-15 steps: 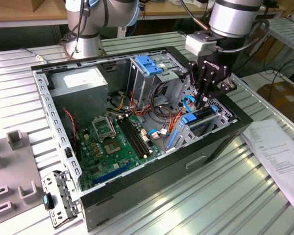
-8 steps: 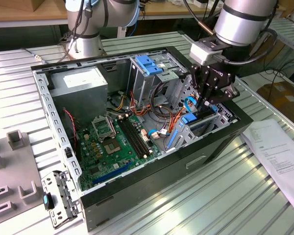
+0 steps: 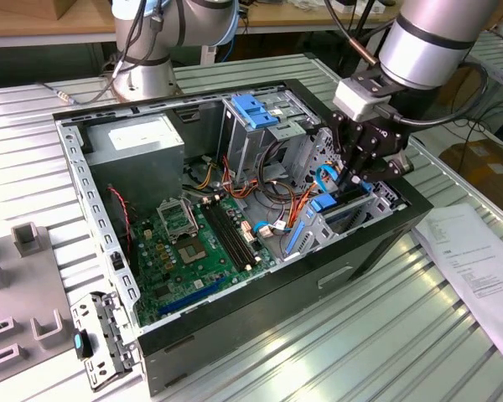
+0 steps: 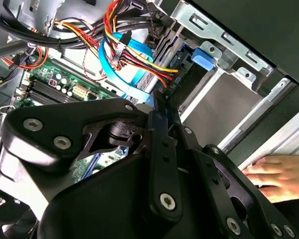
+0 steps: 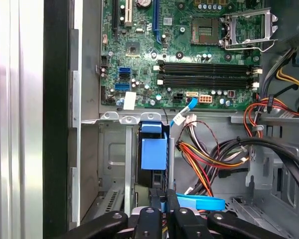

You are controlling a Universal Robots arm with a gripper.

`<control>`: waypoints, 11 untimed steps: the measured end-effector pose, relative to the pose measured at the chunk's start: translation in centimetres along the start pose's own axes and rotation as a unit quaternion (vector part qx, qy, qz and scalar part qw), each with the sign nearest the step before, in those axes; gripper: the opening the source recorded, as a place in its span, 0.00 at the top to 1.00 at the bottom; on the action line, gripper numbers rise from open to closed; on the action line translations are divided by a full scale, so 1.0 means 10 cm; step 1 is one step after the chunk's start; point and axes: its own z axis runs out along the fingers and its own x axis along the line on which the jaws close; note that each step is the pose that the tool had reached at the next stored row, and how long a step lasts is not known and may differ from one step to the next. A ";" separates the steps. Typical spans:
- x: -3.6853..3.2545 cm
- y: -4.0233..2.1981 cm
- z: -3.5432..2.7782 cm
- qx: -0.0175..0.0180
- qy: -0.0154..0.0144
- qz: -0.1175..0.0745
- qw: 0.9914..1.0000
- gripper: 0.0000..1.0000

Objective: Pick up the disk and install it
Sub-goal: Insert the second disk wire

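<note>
A: What could go wrong here?

B: The claw (image 3: 355, 177) hangs low inside the computer case (image 3: 235, 331), right over the bay at the exterior view's right. The loose cables (image 5: 209, 159) crowd that bay; I judge the blue ribbon cable (image 5: 199, 203) could snag on the fingers or get pinched under the disk (image 5: 153, 152) if it is pushed further down.

A: Where is the disk?

B: Standing on edge in the bay slot, blue tab up, directly under the fingertips in the first wrist view. The fingers sit close together at its top edge (whether they actually pinch it, I cannot tell). A hand (image 4: 279, 174) rests just outside the case, another thing to bump
</note>
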 end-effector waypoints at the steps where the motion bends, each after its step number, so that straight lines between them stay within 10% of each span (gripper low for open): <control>1: 0.001 -0.011 0.001 0.000 0.000 0.000 1.000 0.84; 11: 0.014 -0.022 0.043 0.000 -0.008 0.000 1.000 0.84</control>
